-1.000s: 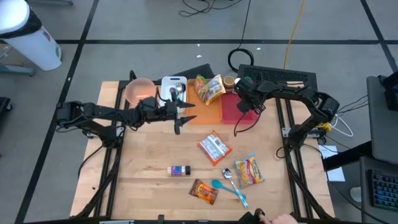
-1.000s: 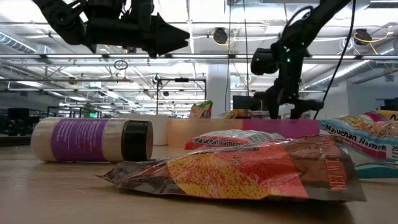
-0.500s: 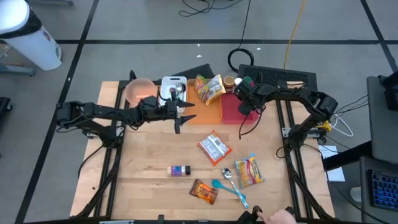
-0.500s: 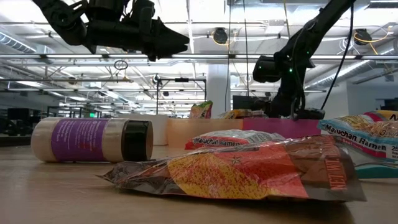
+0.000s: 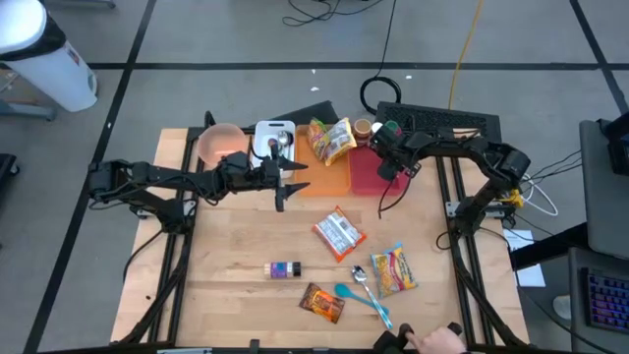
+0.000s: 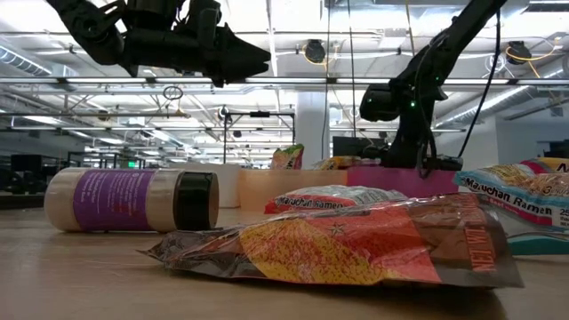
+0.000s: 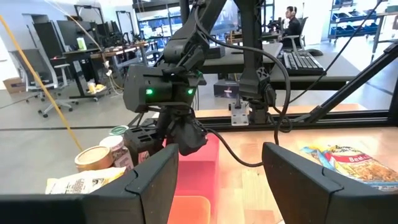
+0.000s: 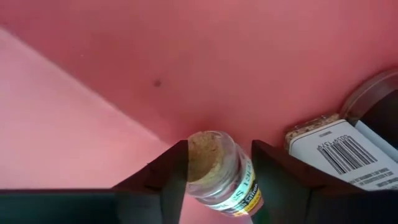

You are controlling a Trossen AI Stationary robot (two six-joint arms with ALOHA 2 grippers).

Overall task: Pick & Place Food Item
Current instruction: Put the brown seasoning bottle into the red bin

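In the right wrist view a small clear jar [image 8: 214, 163] of tan powder with a yellow label sits between the fingers of my right gripper [image 8: 219, 171], over the pink tray [image 8: 261, 56]. The high view puts that gripper [image 5: 386, 165] above the tray [image 5: 366, 182] at the table's far right. The low view shows its tips [image 6: 433, 162] down at the tray's rim, with the jar hidden. My left gripper [image 5: 292, 185] hangs open and level above the table's middle, holding nothing. My right gripper has the jar's two sides [image 8: 193, 165] between its two fingers [image 8: 165, 177], which slant down from the table's right. The jar's tan end [image 8: 211, 146] points ahead along the fingers toward the tray floor. Whether it rests there I cannot tell.
Beside the jar lie a white barcode label [image 8: 339, 149] and two more jars [image 5: 362, 129]. An orange tray with a snack bag [image 5: 331, 140], a pink bowl [image 5: 218, 143], ramen packets [image 5: 339, 234], a purple-label bottle [image 5: 283, 269], spoons [image 5: 364, 293]. A person's hand [image 5: 442, 342] shows at the near edge.
My right gripper has sunk toward the pink tray, down to its rim, and has rolled a little about its own line. A person's hand has stayed in view at the table's near edge.
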